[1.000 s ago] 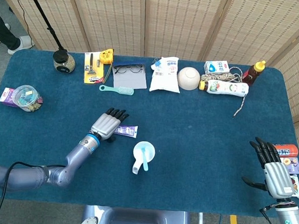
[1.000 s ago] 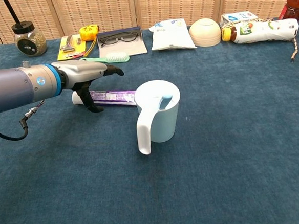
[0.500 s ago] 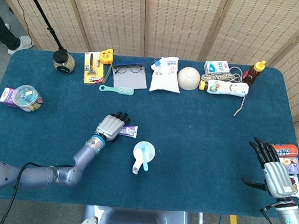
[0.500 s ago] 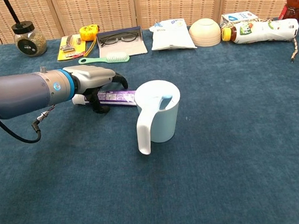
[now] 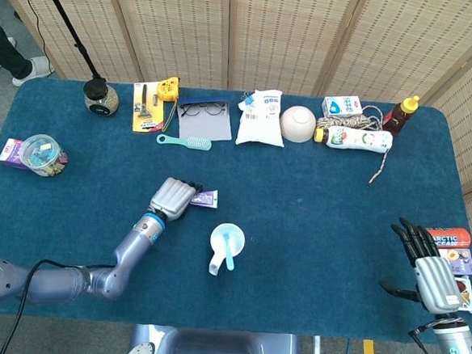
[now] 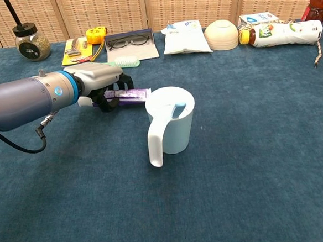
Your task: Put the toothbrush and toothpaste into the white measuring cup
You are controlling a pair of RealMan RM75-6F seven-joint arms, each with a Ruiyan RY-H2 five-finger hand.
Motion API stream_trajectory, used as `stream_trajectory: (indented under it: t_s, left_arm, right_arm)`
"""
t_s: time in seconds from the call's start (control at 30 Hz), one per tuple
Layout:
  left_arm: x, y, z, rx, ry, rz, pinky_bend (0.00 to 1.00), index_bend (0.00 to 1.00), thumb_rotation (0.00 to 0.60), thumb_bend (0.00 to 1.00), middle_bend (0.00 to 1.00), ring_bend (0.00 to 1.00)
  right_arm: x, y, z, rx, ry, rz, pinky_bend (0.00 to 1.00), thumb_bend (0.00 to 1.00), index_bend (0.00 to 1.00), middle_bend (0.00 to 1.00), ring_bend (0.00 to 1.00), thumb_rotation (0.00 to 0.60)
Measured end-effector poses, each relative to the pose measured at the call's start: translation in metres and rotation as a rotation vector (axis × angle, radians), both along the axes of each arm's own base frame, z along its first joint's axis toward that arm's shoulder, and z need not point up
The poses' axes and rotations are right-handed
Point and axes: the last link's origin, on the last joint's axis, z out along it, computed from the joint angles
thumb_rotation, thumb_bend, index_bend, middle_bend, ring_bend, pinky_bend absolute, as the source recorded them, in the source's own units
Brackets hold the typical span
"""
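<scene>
Table (image 5: 313,231) edge: right hand (image 5: 433,276) (splayed)

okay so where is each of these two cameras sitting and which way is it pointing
Head view: high above the near table edge, looking steeply down on the whole blue table; shows the left hand gripping the toothpaste and the idle right hand.
Chest view: low at the near edge, looking down at a slant across toward the screens; only the left hand and forearm show.
Shared: left hand, toothpaste, white measuring cup holding the toothbrush.
</scene>
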Motion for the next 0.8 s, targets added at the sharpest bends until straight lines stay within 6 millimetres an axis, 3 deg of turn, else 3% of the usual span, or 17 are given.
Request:
stream_trajectory:
  t_s: [0.47,0.8]
  left_arm:
    - [0.007,-0.003,0.017,0.023,-0.089,-0.011,0.44,0.59,0.6,0.6,0.46,0.39]
    - [0.018,-0.006,0.047,-0.005,-0.453,0.042,0.44,0.59,0.6,0.6,0.46,0.39]
  right_arm:
    - [0.001,0.001,0.0,0.001,-0.003,0.006,0.0,0.0,0.0,0.0,0.0,0.6]
    - [0.002,0.002,0.0,0.001,-0.002,0.009,0.0,0.0,0.0,0.0,0.0,0.6]
